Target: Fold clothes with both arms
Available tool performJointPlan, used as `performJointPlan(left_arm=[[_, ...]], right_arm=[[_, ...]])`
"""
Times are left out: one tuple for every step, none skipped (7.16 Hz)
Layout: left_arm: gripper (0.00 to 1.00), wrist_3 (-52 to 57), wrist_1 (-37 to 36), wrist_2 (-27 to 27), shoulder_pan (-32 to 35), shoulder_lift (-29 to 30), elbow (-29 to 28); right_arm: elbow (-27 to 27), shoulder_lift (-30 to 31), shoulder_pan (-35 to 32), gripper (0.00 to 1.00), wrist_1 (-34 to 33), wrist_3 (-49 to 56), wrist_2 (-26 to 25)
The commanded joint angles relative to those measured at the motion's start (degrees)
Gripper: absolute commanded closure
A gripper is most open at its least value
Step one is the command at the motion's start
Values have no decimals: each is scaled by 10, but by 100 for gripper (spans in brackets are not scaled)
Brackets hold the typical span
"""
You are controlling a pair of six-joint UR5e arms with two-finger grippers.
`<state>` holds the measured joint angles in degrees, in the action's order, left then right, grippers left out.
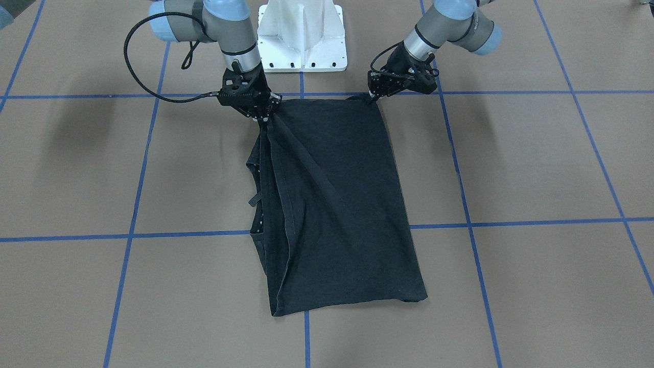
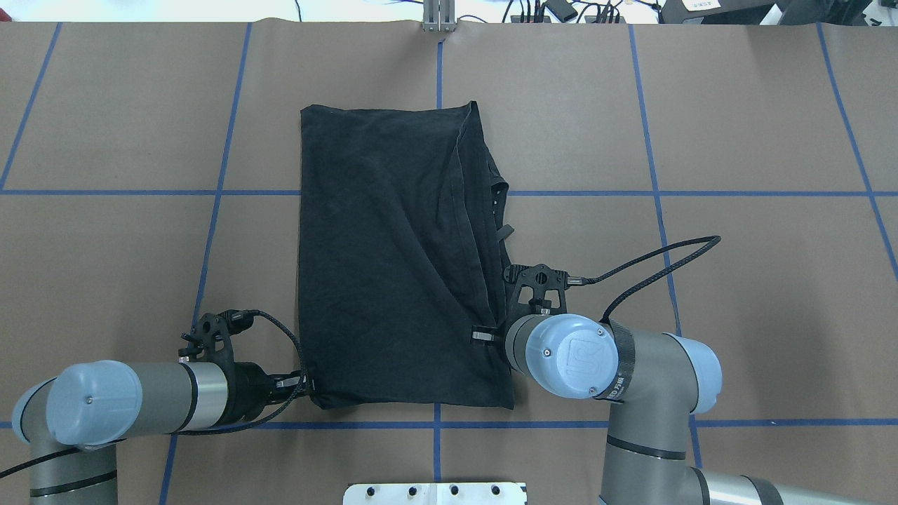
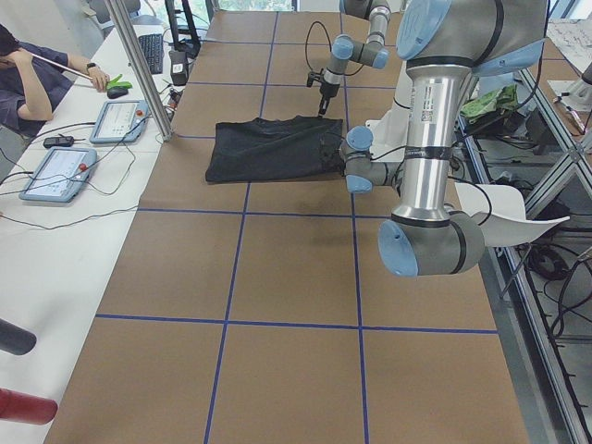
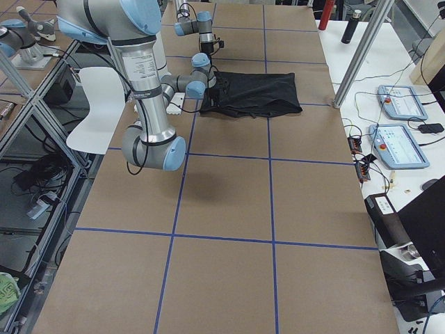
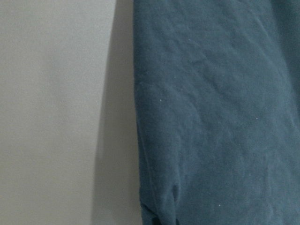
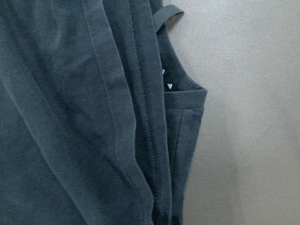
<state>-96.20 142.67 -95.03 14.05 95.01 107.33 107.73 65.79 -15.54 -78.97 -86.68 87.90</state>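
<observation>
Already the shirt point(image 2: 393, 280) lies mid-frame on the table point(image 2: 736, 105), folded into a long strip, plain side up. My left hand point(image 2: 306, 385) clenches its lower-left corner, my right hand point(image 2: 491, 335) its lower-right edge. Folding it end to end is, I judge, what remains.

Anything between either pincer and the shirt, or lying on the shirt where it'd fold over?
Nothing visible. The left pincer sits at a near corner of the T-shirt and the right pincer on its right edge, up from the corner; nothing lies on it.
</observation>
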Motion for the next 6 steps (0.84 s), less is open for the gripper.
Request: performJointPlan(left_arm=[[100,0,2,-3,-1,-2,12],[100,0,2,-15,-12,-8,33],[100,-1,2,-18,-31,-34,72],[100,-6,1,-17,-54,-70,124],[100,-6,1,-17,-61,-87,154],[100,-6,-1,-17,-61,-84,160]], right_arm=[[45,16,18,100,-16,-4,1],[92,31,41,100,-48,-8,1],[143,52,66,100,-80,-8,-1],[181,70,86,100,-87,-9,-1],[213,91,96,100,-87,-9,-1],[238,106,95,100,-94,-9,0]])
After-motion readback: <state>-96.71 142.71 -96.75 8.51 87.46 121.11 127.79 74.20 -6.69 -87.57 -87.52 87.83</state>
